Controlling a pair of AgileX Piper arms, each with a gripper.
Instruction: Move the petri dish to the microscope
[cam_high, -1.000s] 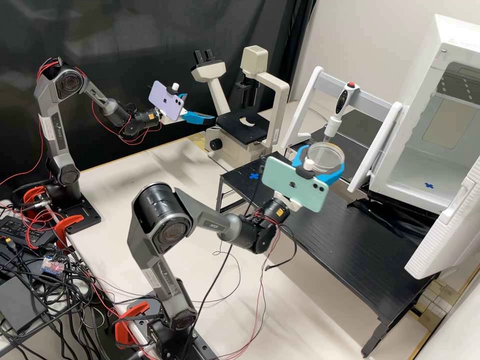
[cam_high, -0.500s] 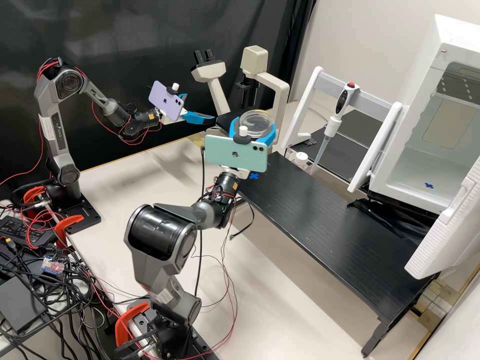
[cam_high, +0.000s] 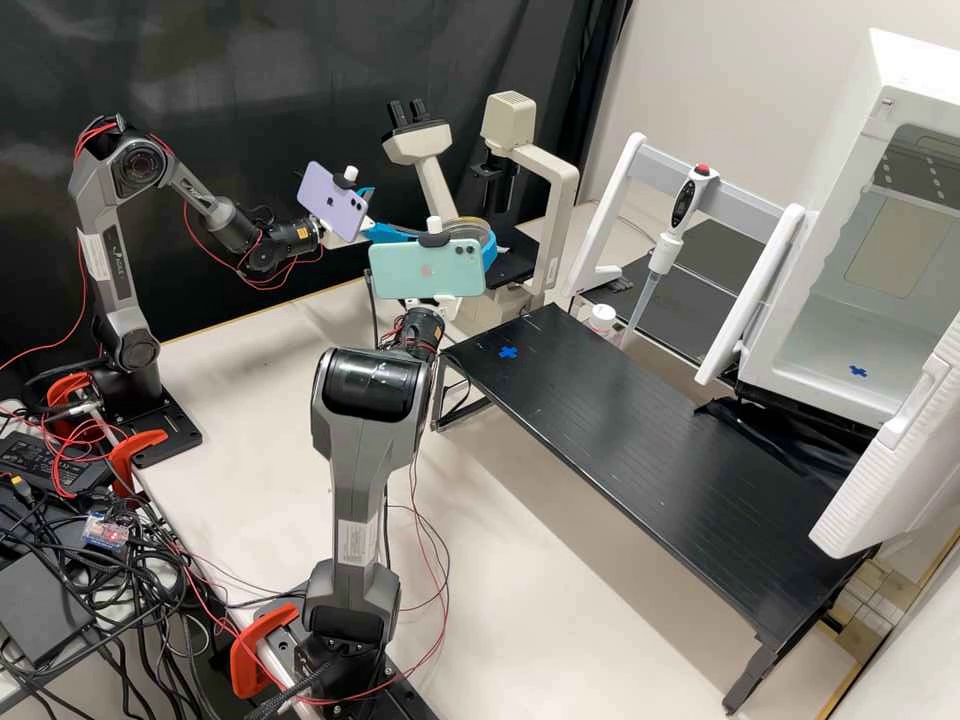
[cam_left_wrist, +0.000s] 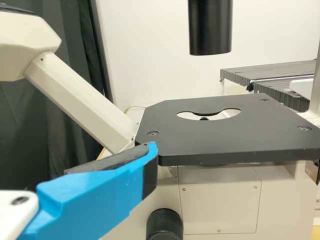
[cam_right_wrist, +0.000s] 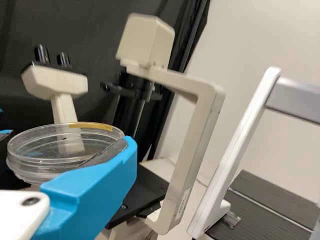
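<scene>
In the high view, the left gripper (cam_high: 398, 212) is near the microscope (cam_high: 512, 120), its two fingers spread apart. The right gripper (cam_high: 462, 238) is also near the microscope, pinching the petri dish (cam_high: 473, 229) between its fingers; whether the dish is above the microscope's platform, I cannot tell. A pipette (cam_high: 665, 242) hangs upright to the right of the microscope.

In the left wrist view, one blue finger (cam_left_wrist: 95, 195) is just beside the microscope's black platform.

In the right wrist view, the dish, with yellow tape (cam_right_wrist: 91, 126) on its rim, is held nearly level before the microscope.
</scene>
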